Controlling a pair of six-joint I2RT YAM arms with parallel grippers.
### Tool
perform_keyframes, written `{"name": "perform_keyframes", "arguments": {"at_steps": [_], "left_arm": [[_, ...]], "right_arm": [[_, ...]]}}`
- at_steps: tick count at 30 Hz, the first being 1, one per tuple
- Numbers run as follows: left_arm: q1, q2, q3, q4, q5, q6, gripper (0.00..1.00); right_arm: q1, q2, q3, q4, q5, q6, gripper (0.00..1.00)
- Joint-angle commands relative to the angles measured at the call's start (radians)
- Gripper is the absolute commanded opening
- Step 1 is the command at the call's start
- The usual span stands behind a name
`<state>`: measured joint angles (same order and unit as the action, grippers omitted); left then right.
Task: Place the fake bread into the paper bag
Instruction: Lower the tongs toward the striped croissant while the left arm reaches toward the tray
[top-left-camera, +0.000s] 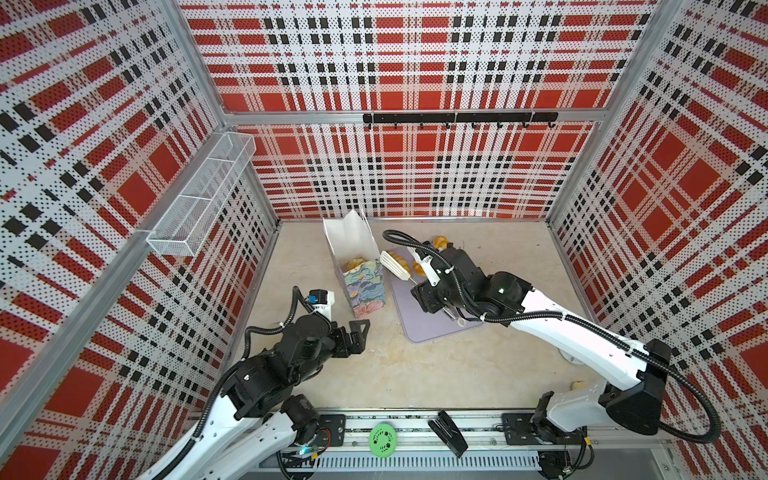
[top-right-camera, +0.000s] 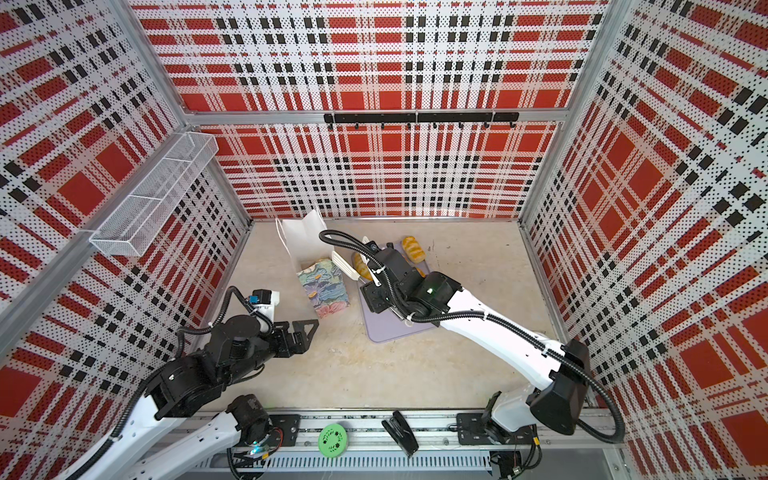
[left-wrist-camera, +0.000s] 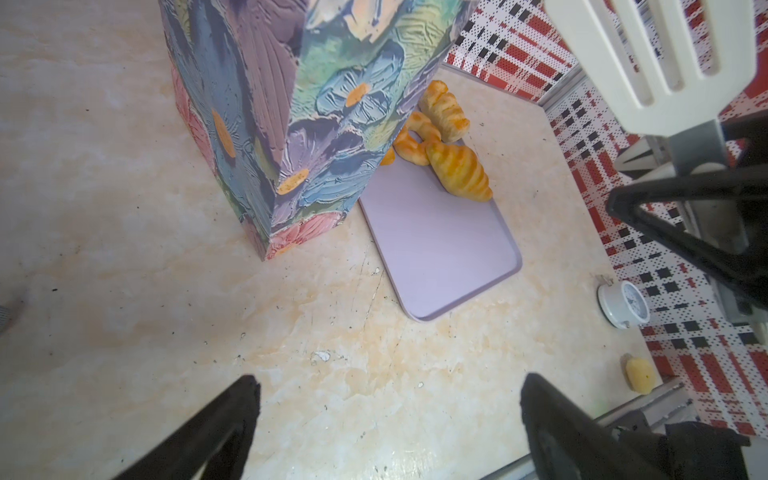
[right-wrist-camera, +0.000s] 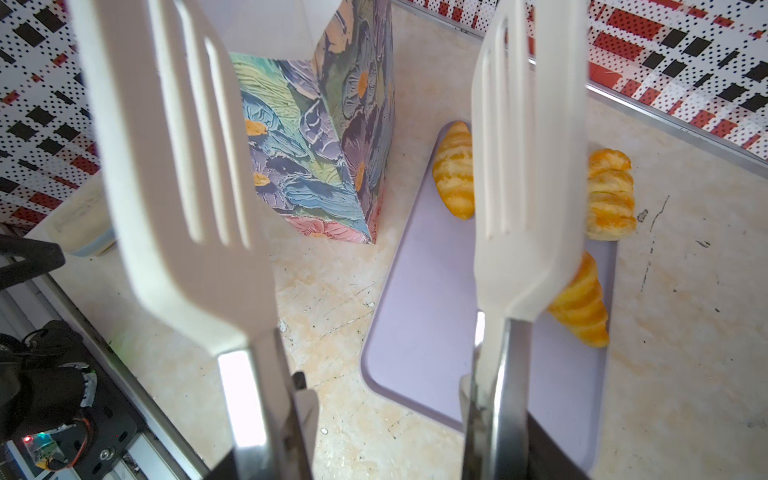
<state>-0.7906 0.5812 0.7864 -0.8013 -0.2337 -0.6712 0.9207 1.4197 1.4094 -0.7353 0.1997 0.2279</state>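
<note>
**Left gripper** (left-wrist-camera: 390, 380): jaws wide apart, nothing between them, low over bare table. The paper bag (left-wrist-camera: 270, 104) stands upright just ahead of the fingertips, untouched. Judged: it waits there to steady the bag if it tips (tall, light paper, narrow base).

**Bag:** the mouth is open upward with the white lining showing. In a top view at least one piece of fake bread (top-left-camera: 356, 262) lies at the bottom. How many are inside cannot be told.

**Right gripper** (top-left-camera: 432, 291): jaws clamped on the metal handles of white slotted tongs (right-wrist-camera: 183, 166). Judged: the tongs serve as long fingers for reaching into a deep bag. The tong blades stand apart with nothing between them, and the bag shows through the gap, beyond the blades.

**Lavender tray** (left-wrist-camera: 440, 249), below and beyond the blades: the near half is bare and the bread is bunched at the far end.
- One croissant (right-wrist-camera: 455, 170) shows through the gap between the blades.
- A second croissant (right-wrist-camera: 582, 307) is partly hidden behind the other blade.
- A ring piece (left-wrist-camera: 415, 137) sits beside them.
- A striped bun (right-wrist-camera: 611, 195) is at the far edge (on the tray or just off it, unclear).

Judged: the bag is part filled, and the next pick comes from this cluster.
</note>
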Motion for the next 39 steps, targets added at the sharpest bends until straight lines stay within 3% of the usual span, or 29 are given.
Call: {"name": "perform_keyframes", "arguments": {"at_steps": [1, 14, 27, 39], "left_arm": [[-0.059, 0.034, 0.012, 0.031, -0.111, -0.038, 0.99], [-0.214, 0.211, 0.040, 0.145, -0.206, -0.063, 0.99], [-0.237, 0.381, 0.106, 0.220, -0.191, -0.034, 0.99], [-0.241, 0.505, 0.146, 0.280, -0.164, -0.018, 0.99]], "right_arm": [[-0.015, -0.061, -0.037, 0.074, 0.021, -0.006, 0.65], [-0.128, -0.200, -0.234, 0.087, -0.011, 0.015, 0.65], [-0.243, -0.249, -0.399, 0.120, -0.074, 0.025, 0.67], [-0.341, -0.169, -0.471, 0.118, -0.084, -0.009, 0.67]]}}
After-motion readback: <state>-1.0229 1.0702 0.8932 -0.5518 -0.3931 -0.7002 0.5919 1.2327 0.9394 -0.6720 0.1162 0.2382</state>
